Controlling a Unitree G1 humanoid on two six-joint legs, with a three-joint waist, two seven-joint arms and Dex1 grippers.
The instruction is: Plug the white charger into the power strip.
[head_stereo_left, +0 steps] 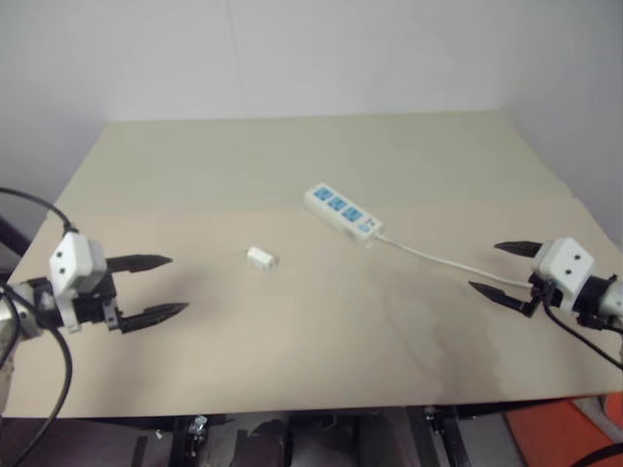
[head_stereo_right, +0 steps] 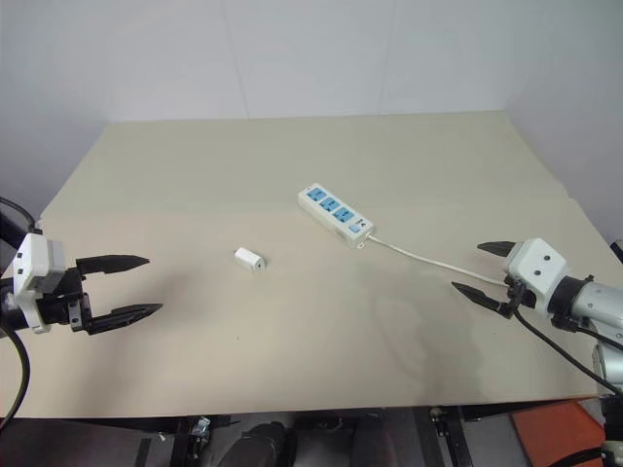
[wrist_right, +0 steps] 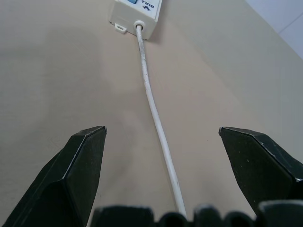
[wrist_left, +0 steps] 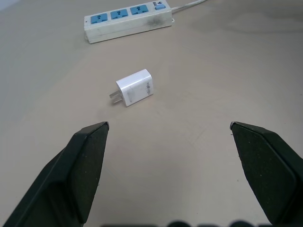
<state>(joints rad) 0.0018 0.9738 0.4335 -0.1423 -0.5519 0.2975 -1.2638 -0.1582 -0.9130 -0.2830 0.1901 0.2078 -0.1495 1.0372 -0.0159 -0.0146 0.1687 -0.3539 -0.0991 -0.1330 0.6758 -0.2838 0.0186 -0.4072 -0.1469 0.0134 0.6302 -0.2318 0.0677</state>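
Observation:
The white charger [head_stereo_left: 262,259] lies on its side near the middle of the beige table, its prongs visible in the left wrist view [wrist_left: 135,88]. The power strip [head_stereo_left: 343,211] lies flat beyond it, slanted, with three blue socket faces up; its thin white cord [head_stereo_left: 438,258] runs toward the right. My left gripper [head_stereo_left: 167,287] hovers open at the table's left, well short of the charger, nothing between its fingers. My right gripper [head_stereo_left: 492,268] hovers open at the right, and the cord [wrist_right: 156,118] passes between its spread fingers below them.
The table [head_stereo_left: 292,360] ends at a front edge near the bottom of the head views and meets a white wall at the back. An orange object [head_stereo_left: 574,428] sits below the table's front right corner.

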